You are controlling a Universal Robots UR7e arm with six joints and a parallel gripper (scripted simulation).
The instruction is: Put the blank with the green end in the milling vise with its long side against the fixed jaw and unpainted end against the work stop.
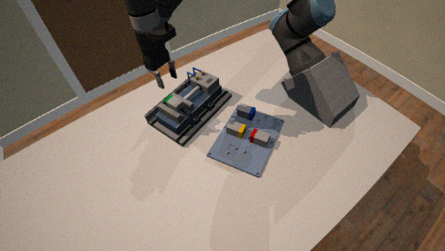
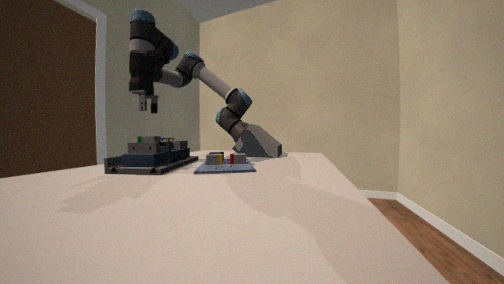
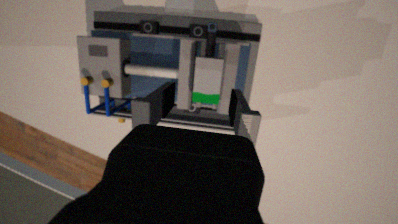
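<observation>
The blank with the green end [image 1: 177, 102] [image 3: 207, 77] lies in the milling vise [image 1: 211, 94] [image 2: 142, 160], between the fixed jaw [image 1: 169, 113] [image 3: 230, 70] and the moving jaw [image 3: 186, 75]. Its green end points away from the work stop [image 3: 211, 46], and its grey end is at or close to that stop. Its long side is close beside the fixed jaw; contact cannot be told. The low bars under it are hidden. My gripper [image 1: 168, 81] [image 2: 148, 110] [image 3: 202, 97] is open and empty, above the vise on the green-end side.
The plate [image 1: 221, 152] [image 2: 225, 169] beside the vise holds the blue-ended blank [image 1: 243, 110], the yellow-ended blank [image 1: 234, 129] and the red-ended blank [image 1: 261, 138], all apart. Blue hoses [image 1: 190, 76] [image 3: 87, 100] rise from the vise's hose block [image 3: 102, 65].
</observation>
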